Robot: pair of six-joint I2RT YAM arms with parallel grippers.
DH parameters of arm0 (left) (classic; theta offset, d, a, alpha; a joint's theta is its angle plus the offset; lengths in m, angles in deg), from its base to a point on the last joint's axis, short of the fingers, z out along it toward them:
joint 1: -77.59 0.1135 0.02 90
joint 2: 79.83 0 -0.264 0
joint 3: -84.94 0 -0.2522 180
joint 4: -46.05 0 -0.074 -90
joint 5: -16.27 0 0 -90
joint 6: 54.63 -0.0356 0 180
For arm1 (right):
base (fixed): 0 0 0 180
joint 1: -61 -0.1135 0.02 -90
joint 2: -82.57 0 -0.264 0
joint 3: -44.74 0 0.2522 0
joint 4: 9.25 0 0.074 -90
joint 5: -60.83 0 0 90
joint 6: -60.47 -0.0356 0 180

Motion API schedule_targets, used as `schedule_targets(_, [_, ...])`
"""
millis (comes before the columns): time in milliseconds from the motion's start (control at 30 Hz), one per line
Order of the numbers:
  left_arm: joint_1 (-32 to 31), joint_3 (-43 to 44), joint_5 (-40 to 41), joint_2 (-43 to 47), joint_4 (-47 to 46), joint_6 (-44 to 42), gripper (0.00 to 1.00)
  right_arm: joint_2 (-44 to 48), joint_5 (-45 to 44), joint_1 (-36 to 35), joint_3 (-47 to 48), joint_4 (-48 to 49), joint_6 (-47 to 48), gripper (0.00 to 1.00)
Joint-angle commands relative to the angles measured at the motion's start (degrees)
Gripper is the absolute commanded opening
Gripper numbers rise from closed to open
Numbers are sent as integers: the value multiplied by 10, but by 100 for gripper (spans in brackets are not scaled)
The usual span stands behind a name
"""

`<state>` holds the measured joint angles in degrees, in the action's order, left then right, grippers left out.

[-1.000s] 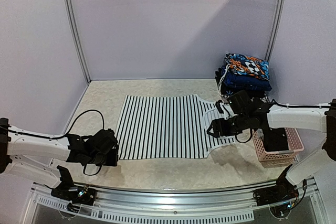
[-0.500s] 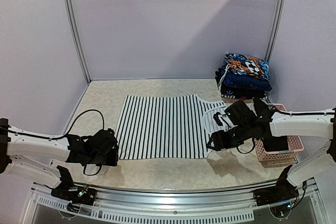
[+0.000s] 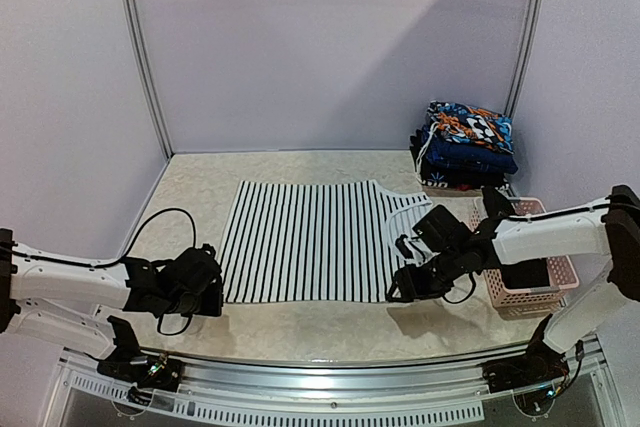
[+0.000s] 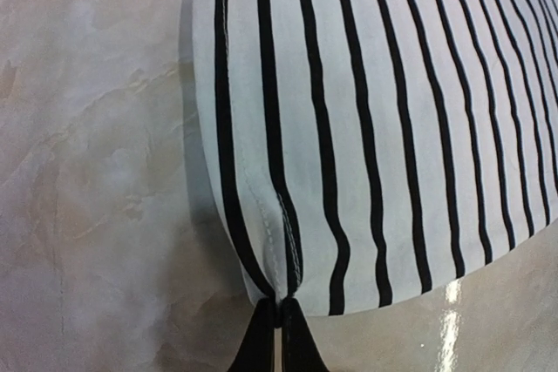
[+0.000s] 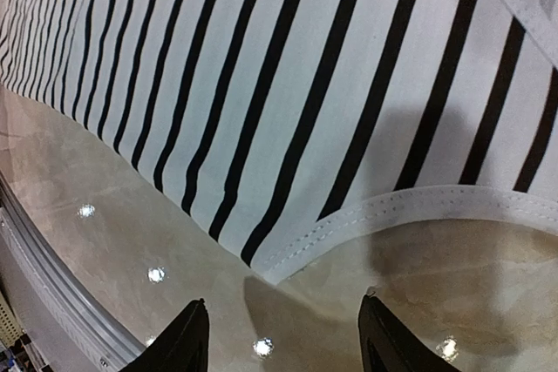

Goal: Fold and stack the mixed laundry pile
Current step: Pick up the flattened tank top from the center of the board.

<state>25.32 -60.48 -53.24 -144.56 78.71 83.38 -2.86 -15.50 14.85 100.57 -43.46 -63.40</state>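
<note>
Top view: the striped garment (image 3: 305,242) lies flat at centre frame, with the left gripper (image 3: 212,292) at its lower-left corner and the right gripper (image 3: 400,287) at its lower right.

Left wrist: fingertips (image 4: 260,348) pinch the garment's hem — bottom centre.

Right wrist: fingers (image 5: 187,337) spread apart over the table (image 5: 418,276), just below the hem.

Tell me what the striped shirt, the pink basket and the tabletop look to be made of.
The striped shirt: soft knit fabric, probably cotton jersey, matte; stitched hem and drape show it. The basket: pink plastic, apparently; rigid open lattice walls. The tabletop: smooth glossy marble-patterned surface, perhaps laminate; lamp reflections glint off it.
</note>
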Motion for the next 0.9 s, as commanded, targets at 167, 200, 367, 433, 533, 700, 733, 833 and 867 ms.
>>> schedule_targets(167, [-8, -8, 14, 5, 2, -1, 0, -63, 12, -12, 22, 27, -11, 55])
schedule_targets(200, [-8, -9, 14, 4, 1, 0, 0, -65, 12, -12, 23, 29, -12, 54])
schedule_targets(367, [-8, -9, 13, 2, -2, 1, 0, -72, 7, -12, 25, 27, -14, 44])
schedule_targets(433, [-8, -9, 12, 0, -4, 1, 0, -73, 3, -13, 26, 26, -14, 40])
schedule_targets(533, [-8, -8, 10, -5, -8, -1, 0, -78, 3, -12, 29, 25, -15, 32])
schedule_targets(700, [-8, -6, 10, -11, -12, -4, 0, -87, -1, -11, 35, 17, -14, 17])
schedule_targets(733, [-9, -6, 10, -11, -12, -5, 0, -87, -1, -12, 35, 16, -14, 14])
schedule_targets(833, [-8, -4, 9, -11, -13, -8, 0, -86, -4, -12, 39, 11, -13, 5])
schedule_targets(867, [-8, -3, 8, -11, -13, -10, 0, -85, -6, -12, 40, 7, -12, 3])
